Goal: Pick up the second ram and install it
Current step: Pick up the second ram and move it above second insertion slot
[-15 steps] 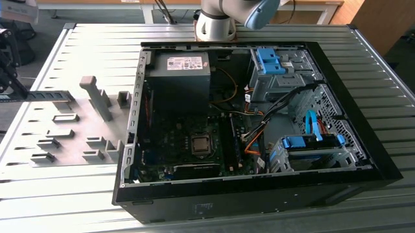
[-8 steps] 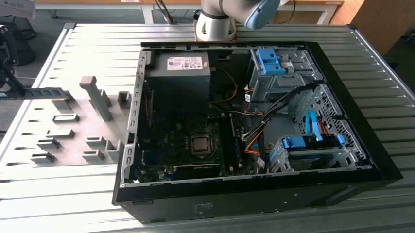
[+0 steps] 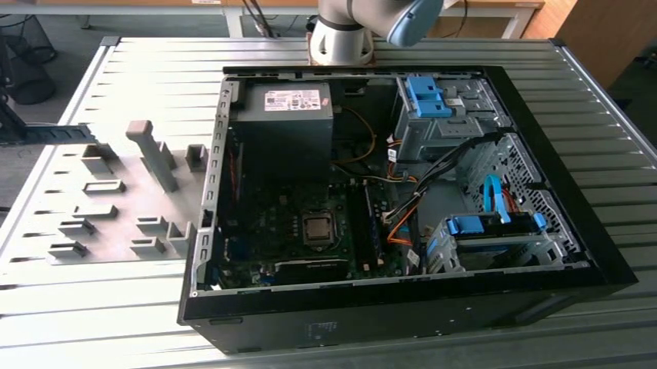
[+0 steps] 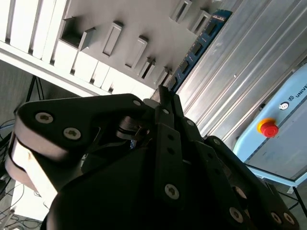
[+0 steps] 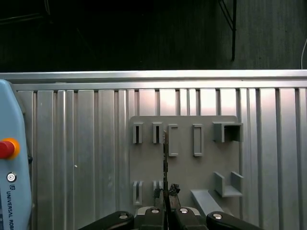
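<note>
- The gripper [image 5: 166, 193] was closed tight on the second ram [image 5: 165, 158]. In the first wrist view its two dark fingers pinched one end of the stick, and no gap showed between them and the board.
- In that view the ram appeared edge-on as a thin dark line. It ran out from the fingertips over the grey fixture plate [image 5: 184, 172], in line with the plate's narrow slots.
- In the second wrist view the same ram [image 4: 196, 50] showed its flat blue face with a row of dark chips. It reached away from the gripper [image 4: 165, 98] toward the edge of the fixture plate [image 4: 144, 19].
- The ram was held above the plate and apart from it, seated in none of its slots.
- The plate lay flat on the ribbed metal table [image 3: 154, 77]. Low slotted blocks and one taller upright post [image 3: 154, 154] stood on the plate [image 3: 123, 204].
- Just beside the plate, on the exterior view's right, the open computer case [image 3: 605, 269] lay on its side. Inside were the power supply [image 3: 282, 115], the motherboard [image 3: 298, 223] and the bright-blue drive-bay clips [image 3: 426, 96].
- The arm [image 3: 344, 31] rose from the table's far edge, beyond the case and well apart from the plate.
- A pale-blue teach pendant [image 5: 12, 191] with a red stop button [image 5: 5, 148] rested on the table apart from the plate. It appeared in both wrist views [image 4: 283, 120].
</note>
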You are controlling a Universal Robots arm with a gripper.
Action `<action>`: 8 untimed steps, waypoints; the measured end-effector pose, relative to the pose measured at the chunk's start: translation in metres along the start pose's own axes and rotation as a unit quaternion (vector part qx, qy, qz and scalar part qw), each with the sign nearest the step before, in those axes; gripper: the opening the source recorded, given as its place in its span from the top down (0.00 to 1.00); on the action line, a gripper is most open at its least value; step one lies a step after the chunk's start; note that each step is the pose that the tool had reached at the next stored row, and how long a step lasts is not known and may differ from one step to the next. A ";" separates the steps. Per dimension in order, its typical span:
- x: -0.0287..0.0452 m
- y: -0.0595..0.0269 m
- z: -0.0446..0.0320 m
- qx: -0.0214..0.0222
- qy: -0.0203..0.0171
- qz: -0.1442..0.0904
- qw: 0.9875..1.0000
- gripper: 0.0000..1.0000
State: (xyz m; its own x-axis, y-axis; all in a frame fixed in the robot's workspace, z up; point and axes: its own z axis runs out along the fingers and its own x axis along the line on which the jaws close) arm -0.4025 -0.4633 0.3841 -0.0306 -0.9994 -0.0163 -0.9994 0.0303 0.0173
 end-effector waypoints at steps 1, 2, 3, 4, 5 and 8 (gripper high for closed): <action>0.0000 0.0001 -0.0024 0.000 0.000 0.000 1.000 0.86; -0.0001 0.0001 -0.0048 0.000 0.000 0.000 1.000 0.86; -0.0001 0.0001 -0.0072 0.000 0.000 0.000 1.000 0.86; -0.0002 0.0002 -0.0093 0.000 0.000 0.000 1.000 0.86; -0.0002 0.0002 -0.0115 0.000 0.000 0.000 1.000 0.86; -0.0003 0.0003 -0.0175 0.000 0.000 0.000 1.000 0.86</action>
State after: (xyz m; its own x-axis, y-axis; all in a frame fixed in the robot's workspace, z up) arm -0.4025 -0.4633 0.4016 -0.0306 -0.9994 -0.0164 -0.9994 0.0303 0.0173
